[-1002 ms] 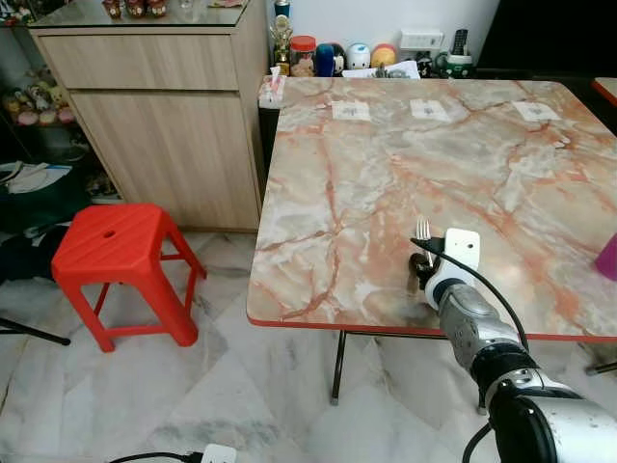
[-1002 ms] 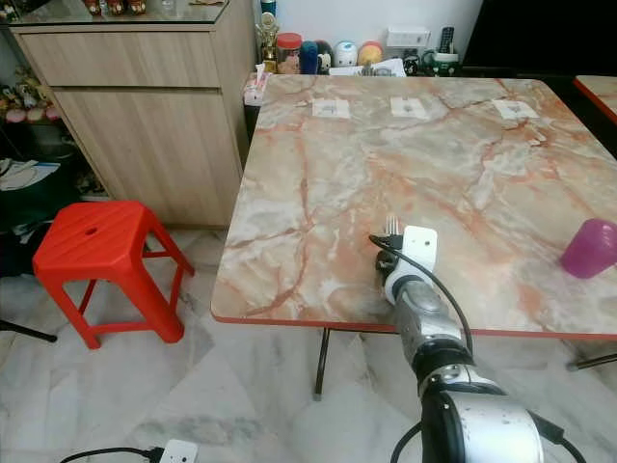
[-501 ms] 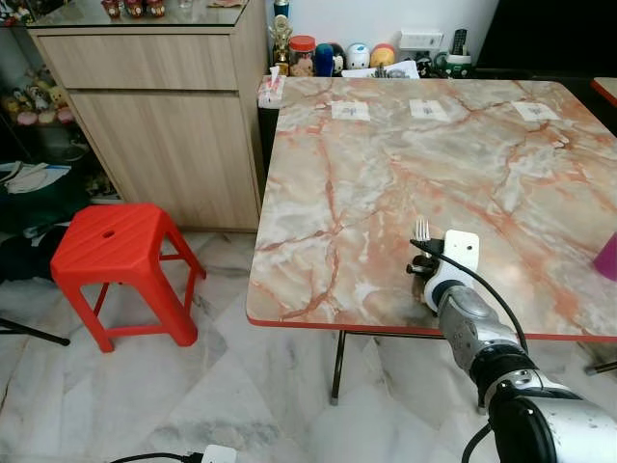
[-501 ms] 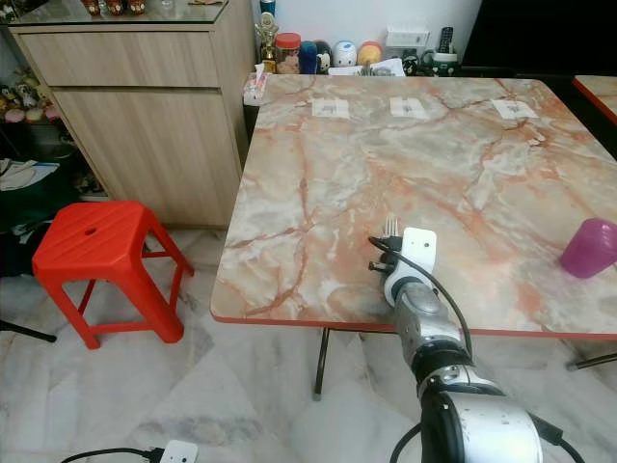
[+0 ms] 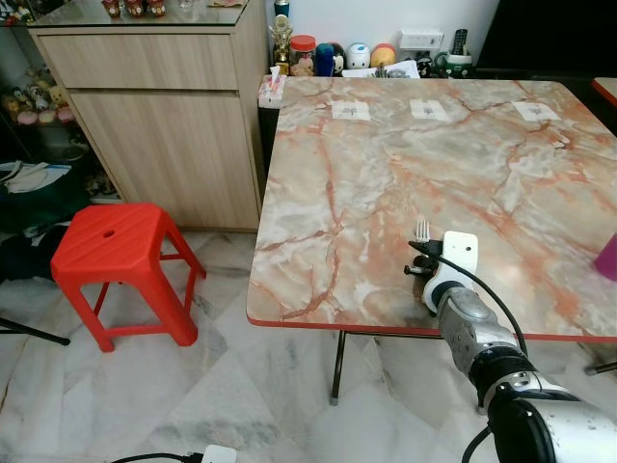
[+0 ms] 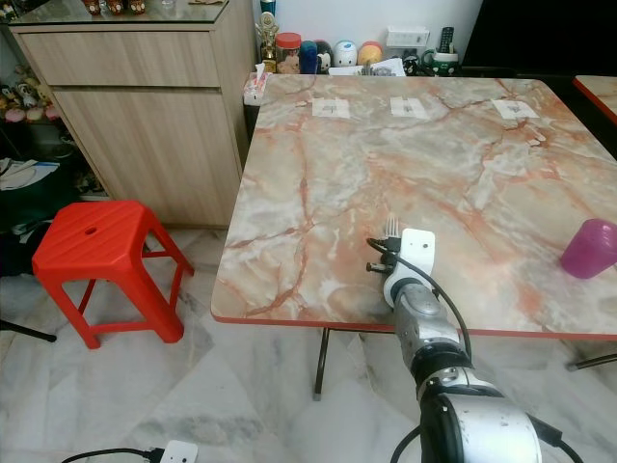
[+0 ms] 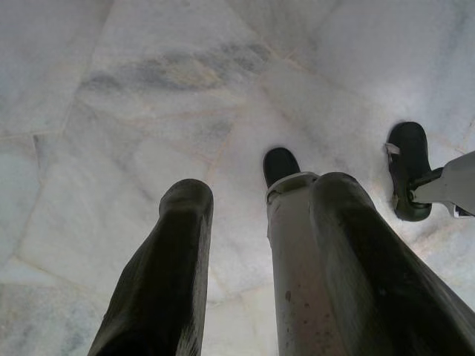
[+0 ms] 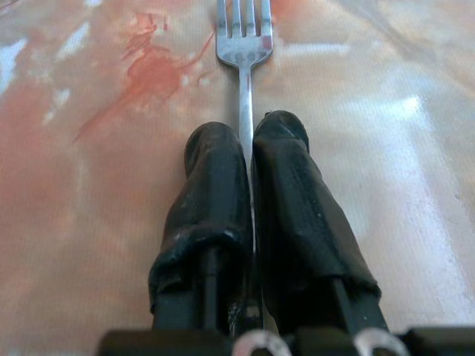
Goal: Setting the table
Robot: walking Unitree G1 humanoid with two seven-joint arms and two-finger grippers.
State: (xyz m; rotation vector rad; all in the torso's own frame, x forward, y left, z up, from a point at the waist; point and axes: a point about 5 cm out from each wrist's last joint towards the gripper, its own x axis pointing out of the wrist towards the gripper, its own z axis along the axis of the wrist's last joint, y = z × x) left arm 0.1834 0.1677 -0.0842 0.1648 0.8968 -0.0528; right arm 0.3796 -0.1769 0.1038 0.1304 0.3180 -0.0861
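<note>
The right claw (image 8: 249, 144) pinches a fork (image 8: 244, 44) by its handle, low over the marble counter (image 5: 386, 164) near its front edge, tines pointing away from the robot. The left claw (image 7: 249, 196) hangs parted above the floor.

Bare marble desk (image 5: 405, 164) is lying open beyond the fork (image 8: 244, 44); a purple cup (image 6: 589, 248) is standing well right.
</note>
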